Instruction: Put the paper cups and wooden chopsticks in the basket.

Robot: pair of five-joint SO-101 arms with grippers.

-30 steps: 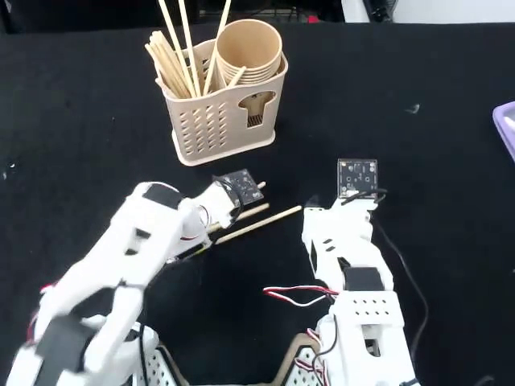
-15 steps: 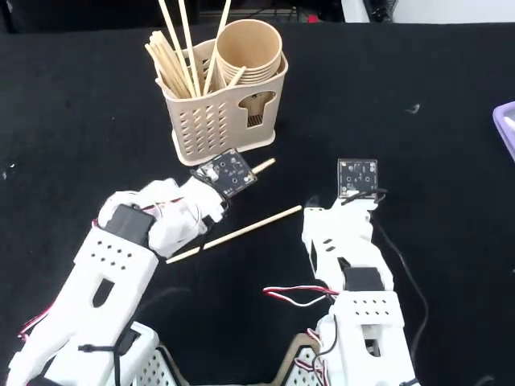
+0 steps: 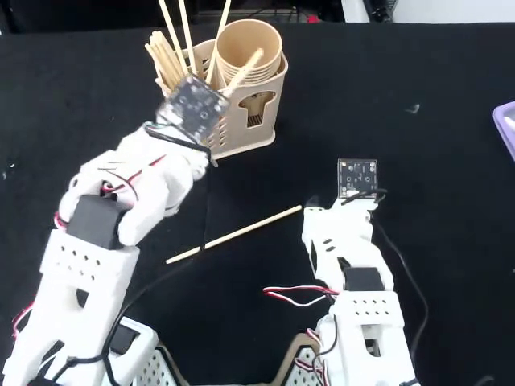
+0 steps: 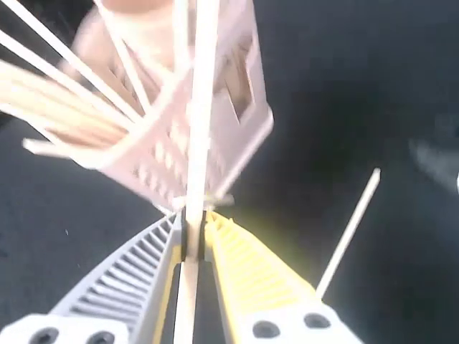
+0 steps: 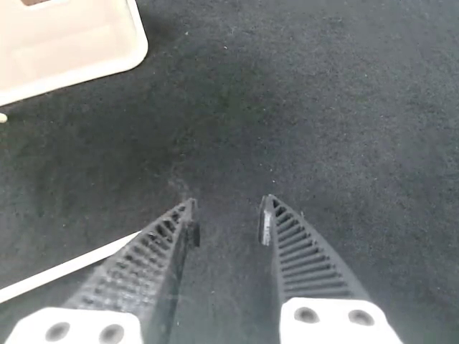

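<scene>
Two chopsticks (image 3: 245, 66), clamped in the left gripper (image 4: 193, 223), slant toward the basket (image 3: 251, 129); right gripper (image 5: 228, 215) gapes.

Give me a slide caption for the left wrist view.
Left gripper holds two chopsticks near the basket; a third chopstick lies on the table.

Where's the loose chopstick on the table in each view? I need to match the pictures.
High view: loose chopstick lies slanted on the table, mid-picture, below the basket.
Left wrist view: loose chopstick on the table beside the yellow finger.
Right wrist view: one end beside a finger.
Shared landmark: the basket.
</scene>
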